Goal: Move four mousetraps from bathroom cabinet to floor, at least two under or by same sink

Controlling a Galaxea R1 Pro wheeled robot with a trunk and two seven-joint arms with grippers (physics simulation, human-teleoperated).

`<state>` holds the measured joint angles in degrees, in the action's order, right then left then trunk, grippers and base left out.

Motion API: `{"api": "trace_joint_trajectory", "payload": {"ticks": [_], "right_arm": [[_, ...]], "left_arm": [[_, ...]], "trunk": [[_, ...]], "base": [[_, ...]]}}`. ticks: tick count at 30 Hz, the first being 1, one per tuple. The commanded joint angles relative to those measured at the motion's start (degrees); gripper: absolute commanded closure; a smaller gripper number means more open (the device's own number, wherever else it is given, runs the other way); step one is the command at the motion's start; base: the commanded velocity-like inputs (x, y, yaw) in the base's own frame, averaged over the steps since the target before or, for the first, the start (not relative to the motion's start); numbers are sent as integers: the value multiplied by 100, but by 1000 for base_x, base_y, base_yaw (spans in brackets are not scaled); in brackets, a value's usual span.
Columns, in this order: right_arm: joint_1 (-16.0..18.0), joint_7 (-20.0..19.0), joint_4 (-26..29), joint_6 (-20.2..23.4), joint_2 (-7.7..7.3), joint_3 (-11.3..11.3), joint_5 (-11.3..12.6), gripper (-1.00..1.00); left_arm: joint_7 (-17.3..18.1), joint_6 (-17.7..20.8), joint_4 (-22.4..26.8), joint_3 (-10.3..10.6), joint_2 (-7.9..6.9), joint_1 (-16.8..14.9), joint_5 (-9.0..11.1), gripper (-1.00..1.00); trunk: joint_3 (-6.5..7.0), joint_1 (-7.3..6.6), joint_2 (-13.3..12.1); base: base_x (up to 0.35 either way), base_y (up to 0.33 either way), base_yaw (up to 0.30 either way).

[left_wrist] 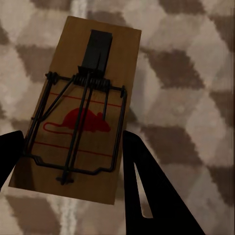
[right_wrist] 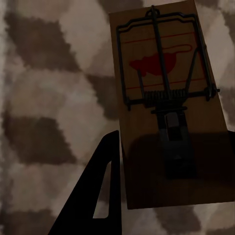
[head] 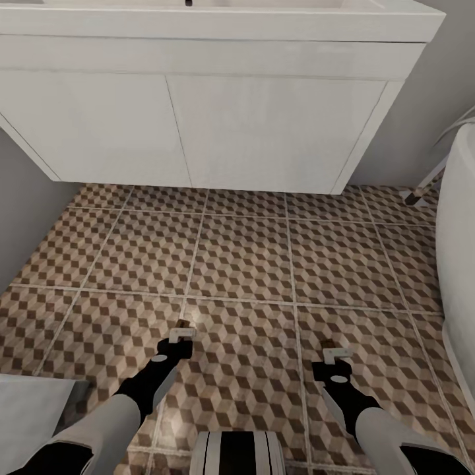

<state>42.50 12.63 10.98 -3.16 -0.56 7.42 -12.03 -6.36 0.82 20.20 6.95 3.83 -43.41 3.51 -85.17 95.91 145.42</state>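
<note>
1. While both traps are still held, treat this as a placing step: your left hand point(head: 179, 334) is clamped on a mousetrap point(left_wrist: 81, 105), its dark fingers point(left_wrist: 147, 191) pressing the board's long edges.
2. Your right hand point(head: 335, 354) is likewise clamped on a second mousetrap point(right_wrist: 169, 107), one finger point(right_wrist: 100, 191) visible along the board's side, the other hidden.
3. Both boards sit wire-side up over the bathroom floor point(head: 244, 257), in front of the sink vanity point(head: 198, 125) and well short of it; how high they hang above the tiles you cannot tell.
4. Judged against the task, these spots are probably too far out to count as under or beside the sink. Roll or reach forward until the traps are near the vanity's front edge, or beneath it.
5. Lower each board flat, keep it level, and let go only once it rests on the tile, so it does not flip or skid.
6. Mind the bathtub point(head: 458, 264), to the right of the vanity: keep the right arm clear of its curved wall as you advance.
</note>
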Motion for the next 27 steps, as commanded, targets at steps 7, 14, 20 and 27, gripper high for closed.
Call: {"api": "trace_joint_trajectory", "payload": {"ticks": [7,14,20,27], "right_arm": [[4,2,-8,-27,3,49,-45,100],[4,2,-8,-27,-1,49,-45,100],[4,2,-8,-27,0,49,-45,100],[4,2,-8,-27,2,49,-45,100]], "left_arm": [[-67,49,40,41,-3,-1,0,100],[-83,79,29,28,3,-1,0,100],[-84,72,28,23,18,-1,25,100],[-93,53,20,8,17,-1,62,100]], "trunk": [[-3,-1,1],[-3,-1,1],[-3,-1,1],[-92,9,7]], "base": [[0,0,0],[0,0,0],[0,0,0],[0,0,0]]}}
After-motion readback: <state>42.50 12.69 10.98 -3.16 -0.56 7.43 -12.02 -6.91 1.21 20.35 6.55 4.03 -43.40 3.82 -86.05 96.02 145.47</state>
